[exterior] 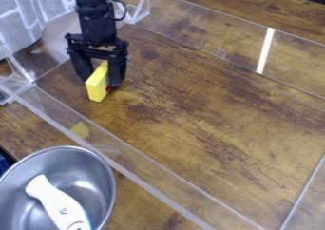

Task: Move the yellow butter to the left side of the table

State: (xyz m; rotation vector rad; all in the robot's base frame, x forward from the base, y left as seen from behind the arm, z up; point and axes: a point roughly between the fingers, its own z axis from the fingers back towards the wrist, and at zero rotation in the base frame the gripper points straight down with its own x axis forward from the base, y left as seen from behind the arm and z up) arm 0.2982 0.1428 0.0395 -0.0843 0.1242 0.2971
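Observation:
The yellow butter (97, 83) is a small bright-yellow stick resting on the dark wood-grain table (216, 91), near its left end beside the clear acrylic wall. My black gripper (99, 79) hangs straight down over it, its two fingers spread wide on either side of the stick. The jaws stand open and apart from the butter's sides; the butter's upper end sits between them.
A round steel bowl (51, 190) holding a white object sits at the lower left, outside the acrylic wall (76, 129). A grey-and-white patterned surface is at the upper left. A bright light reflection streaks the acrylic wall at the upper right.

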